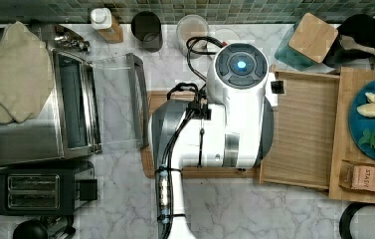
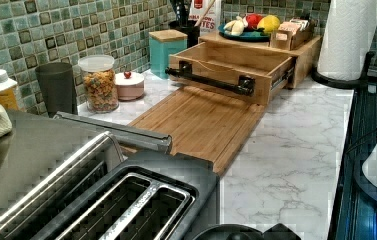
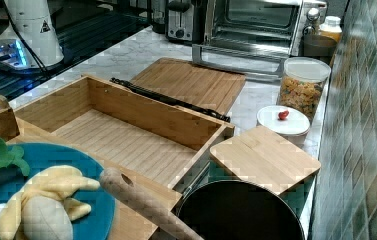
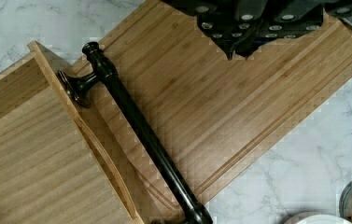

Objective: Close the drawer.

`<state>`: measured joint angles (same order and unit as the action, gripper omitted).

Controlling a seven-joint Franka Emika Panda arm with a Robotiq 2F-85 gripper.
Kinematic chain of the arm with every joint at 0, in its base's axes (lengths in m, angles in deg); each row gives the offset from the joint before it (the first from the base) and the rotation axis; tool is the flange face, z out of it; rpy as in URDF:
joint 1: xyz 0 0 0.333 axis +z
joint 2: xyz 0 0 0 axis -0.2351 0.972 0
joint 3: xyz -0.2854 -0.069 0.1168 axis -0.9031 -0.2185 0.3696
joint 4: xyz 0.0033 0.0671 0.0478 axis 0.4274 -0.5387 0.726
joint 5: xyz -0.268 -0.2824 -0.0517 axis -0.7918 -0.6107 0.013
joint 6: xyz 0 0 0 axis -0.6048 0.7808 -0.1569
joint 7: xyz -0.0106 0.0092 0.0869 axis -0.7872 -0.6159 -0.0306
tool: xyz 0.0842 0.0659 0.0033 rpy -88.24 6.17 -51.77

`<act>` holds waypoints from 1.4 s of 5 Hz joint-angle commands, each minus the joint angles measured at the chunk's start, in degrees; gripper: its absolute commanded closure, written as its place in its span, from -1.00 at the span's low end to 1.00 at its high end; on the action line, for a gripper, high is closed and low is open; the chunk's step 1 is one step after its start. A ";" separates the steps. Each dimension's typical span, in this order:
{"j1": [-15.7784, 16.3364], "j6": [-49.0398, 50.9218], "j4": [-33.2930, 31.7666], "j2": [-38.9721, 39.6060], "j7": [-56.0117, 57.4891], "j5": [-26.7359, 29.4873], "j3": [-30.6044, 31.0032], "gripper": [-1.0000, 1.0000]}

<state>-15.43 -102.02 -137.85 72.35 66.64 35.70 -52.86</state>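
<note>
1. The drawer (image 3: 126, 137) stands pulled out of its bamboo cabinet (image 2: 303, 52); in the right view it fills the middle of the frame, open and bare inside; in the top view it lies right of centre, partly under the arm (image 1: 215, 144).
2. Its dark bar handle (image 4: 141, 135) is fixed across the front wall on two posts; in the wrist view the bar runs on a slant from upper left to lower centre; in the left view it sits in the upper middle of the frame, facing the cutting board.
3. The cutting board (image 2: 201, 122) lies flat on the bench (image 2: 296, 150) just in front of the drawer, its near edge touching or almost touching the drawer front; I cannot tell which.
4. The gripper (image 4: 250, 25) hangs over the cutting board at the upper edge of the wrist view, apart from the handle and on the outer side of the drawer front; whether its fingers are apart or together I cannot tell.
5. Judged from this, the closing push must go square to the handle's long axis, from the board side toward the cabinet; a slanted shove could jam the drawer on its slides.
6. Further off stand the toaster oven (image 1: 70, 109) with its glass door down, the toaster (image 1: 41, 191) and a cereal jar (image 2: 98, 82).
</note>
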 commanded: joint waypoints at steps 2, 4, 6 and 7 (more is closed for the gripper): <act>-0.44 -7.15 -6.89 -2.34 7.16 -0.33 -0.07 1.00; -2.05 -12.77 -12.27 -1.47 22.09 3.18 -1.01 1.00; -3.30 -17.45 -15.20 1.67 24.71 1.32 -1.39 1.00; -4.23 -24.11 -18.52 2.36 27.01 0.13 -1.35 1.00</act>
<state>-17.76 -122.10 -153.40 74.75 89.05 37.31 -53.84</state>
